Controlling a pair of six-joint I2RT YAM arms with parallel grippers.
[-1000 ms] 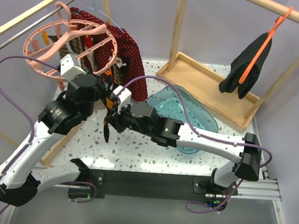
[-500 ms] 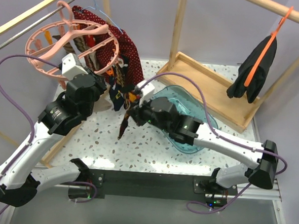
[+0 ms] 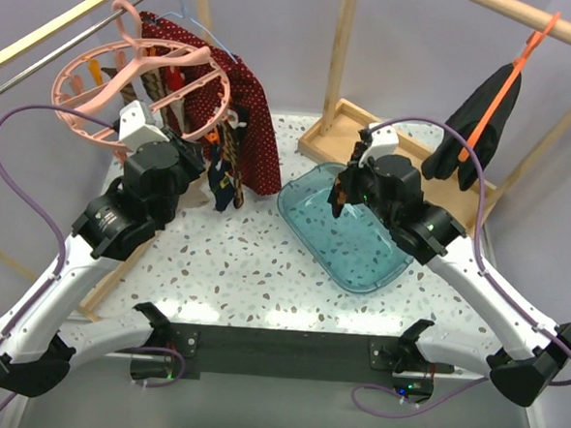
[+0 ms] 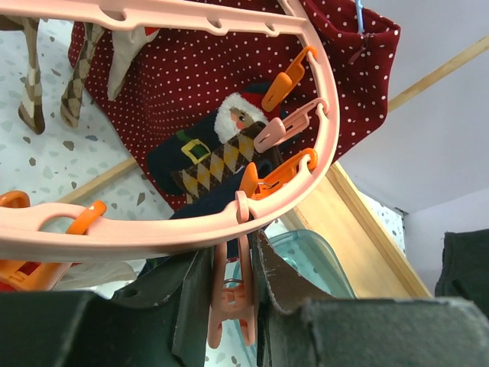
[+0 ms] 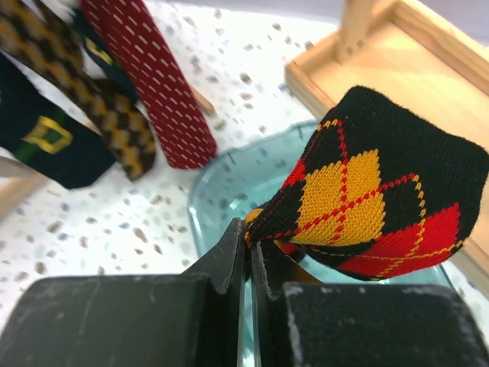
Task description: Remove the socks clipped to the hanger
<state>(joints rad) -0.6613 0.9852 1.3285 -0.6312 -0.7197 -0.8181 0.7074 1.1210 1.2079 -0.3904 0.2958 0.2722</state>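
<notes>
Top view: the round pink plastic ring hanger (image 3: 139, 79) hangs above the worktop's (image 3: 254, 261) far left corner, with several patterned socks (image 3: 225, 172) clipped beneath. The right pincer (image 3: 344, 200) holds 1 black argyle sock (image 3: 337, 186) over the clear teal plastic tub (image 3: 360, 267), probably to drop it there.

Left wrist view: the left pincer (image 4: 233, 321) straddles 1 pink clip (image 4: 229, 294), probably to steady the ring. Whether it presses on the clip cannot be told.

Right wrist view: the 2 fingers are clamped on the sock's edge.
</notes>
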